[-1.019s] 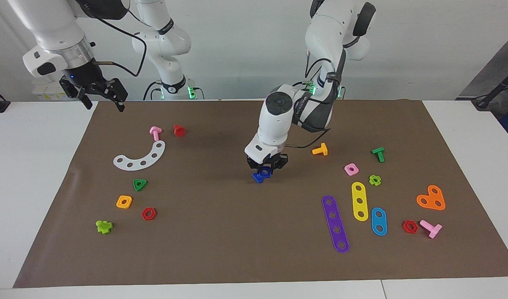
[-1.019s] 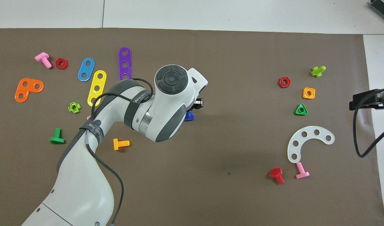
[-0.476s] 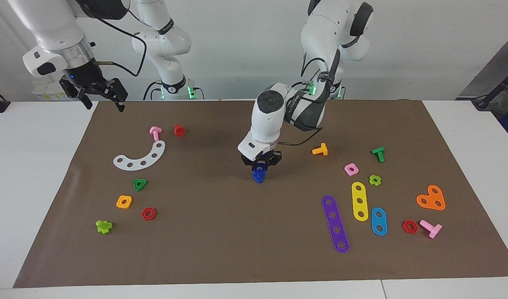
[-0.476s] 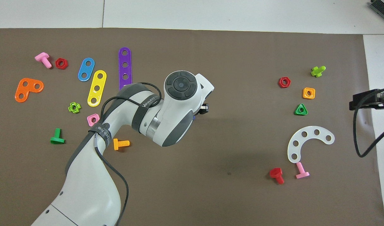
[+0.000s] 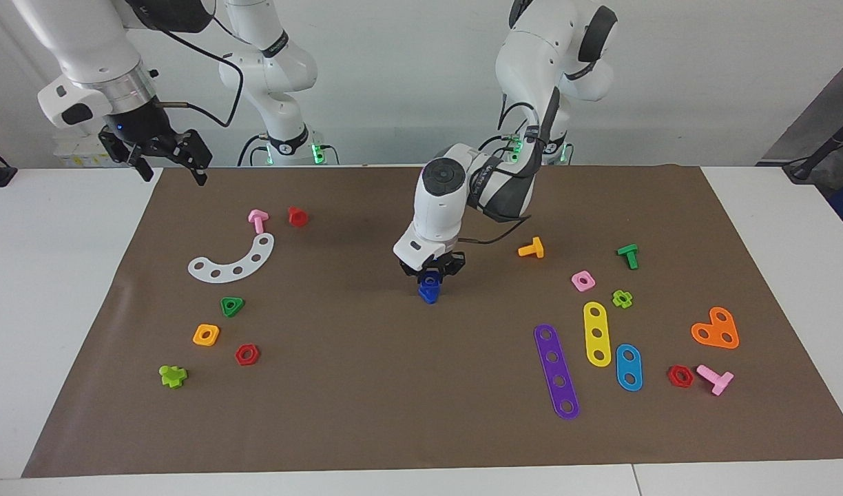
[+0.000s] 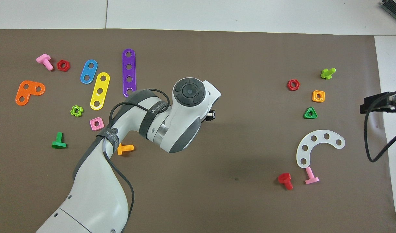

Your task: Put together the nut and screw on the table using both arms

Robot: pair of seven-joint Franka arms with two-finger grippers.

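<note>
My left gripper (image 5: 432, 271) is low over the middle of the brown mat (image 5: 366, 386), shut on the blue square nut (image 5: 430, 280). The nut is held right on top of the blue screw (image 5: 428, 295), which rests on the mat with its shaft up. In the overhead view the left wrist hides the nut and screw; only a bit of the left gripper (image 6: 211, 115) shows. My right gripper (image 5: 168, 164) waits open and empty in the air over the mat's side edge at the right arm's end; it also shows in the overhead view (image 6: 377, 104).
Toward the right arm's end lie a white curved strip (image 5: 232, 260), pink and red screws, a green triangular nut (image 5: 232, 306), an orange square nut (image 5: 206, 335) and a red nut. Toward the left arm's end lie an orange screw (image 5: 531, 248), a pink nut (image 5: 583, 280) and coloured strips.
The left gripper has shifted a little toward the right arm's end and turned, bringing the blue nut from beside the screw to directly over it. The right arm has not moved.
</note>
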